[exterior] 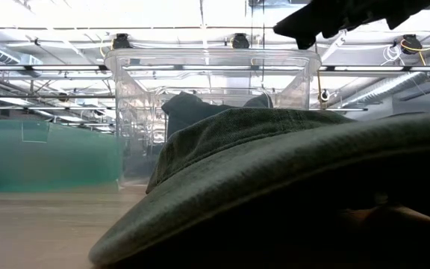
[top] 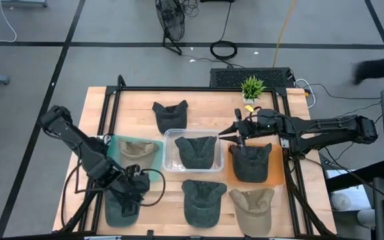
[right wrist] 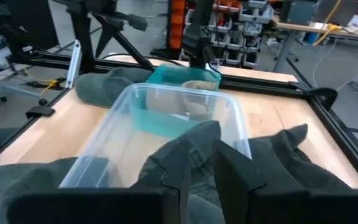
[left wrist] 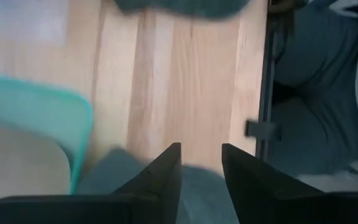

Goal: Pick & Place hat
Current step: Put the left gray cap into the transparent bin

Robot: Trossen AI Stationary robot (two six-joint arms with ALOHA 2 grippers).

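- Left arm (top: 79, 143): reaches in from the counter's (top: 145, 103) left edge, bent at the elbow, wrist angled down toward the front-left corner.
- Left gripper (top: 136, 181): hangs low over the front-left hat (top: 121, 205), beside the teal tray (top: 115, 143) that holds a tan hat (top: 137, 149).
- Jaws there: spread a little, dark hat fabric between them, most likely pinched.
- Right arm (top: 332, 128): stretched in nearly level from the right side, wrist tipped downward.
- Right gripper (top: 241, 135): sits between the clear bin (top: 171, 137) and the orange tray (top: 277, 175), at the back edge of the orange-tray hat (top: 251, 163).
- Jaws there: drawn close to a thin slit; nothing pinched.
- In the bin: one dark hat (top: 195, 152).
- Loose on the counter: a dark hat at the rear (top: 170, 115), another at front centre (top: 202, 201), a tan one at front right (top: 252, 208).
- Near the back rail: a small plant (top: 252, 87).
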